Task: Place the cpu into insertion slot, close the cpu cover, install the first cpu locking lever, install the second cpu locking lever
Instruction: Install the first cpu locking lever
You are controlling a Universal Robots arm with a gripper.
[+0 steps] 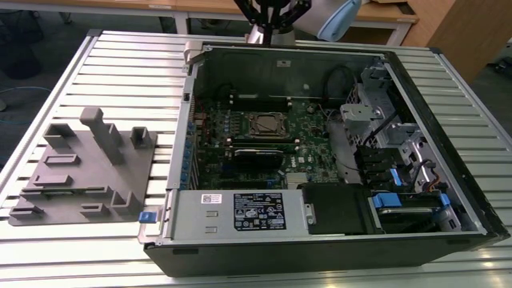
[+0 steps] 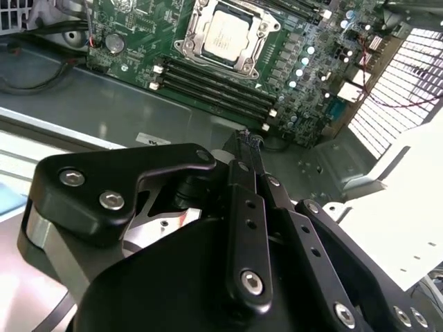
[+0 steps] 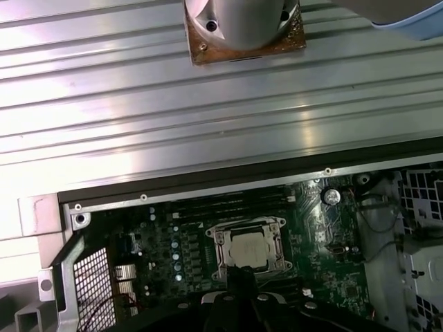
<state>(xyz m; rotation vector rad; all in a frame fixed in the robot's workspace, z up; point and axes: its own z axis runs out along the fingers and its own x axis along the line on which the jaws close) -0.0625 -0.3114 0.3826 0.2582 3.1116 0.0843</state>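
One gripper (image 2: 243, 138) up above open PC case (image 1: 416, 240), fingers pressed together, holding nothing. One cpu (image 2: 229, 32) sits in insertion slot (image 3: 216, 238) on motherboard (image 1: 308, 159), one cpu cover (image 2: 194, 36) framing it, silvery top showing through window. Four long memory slots (image 2: 214, 81) just beside socket. One grey fixture block (image 1: 80, 174) on slatted table (image 1: 120, 66), exterior view's left of case.

The cpu (image 2: 226, 32) has a matt silvery-grey metal top, beyond the jaws. Its cover (image 2: 196, 28) is bright, smooth metal. The board (image 2: 142, 28) is green with a slight sheen. The gripper (image 2: 247, 142) is matt black metal with shiny screw heads. The table (image 3: 138, 104) is ribbed, brushed metal.
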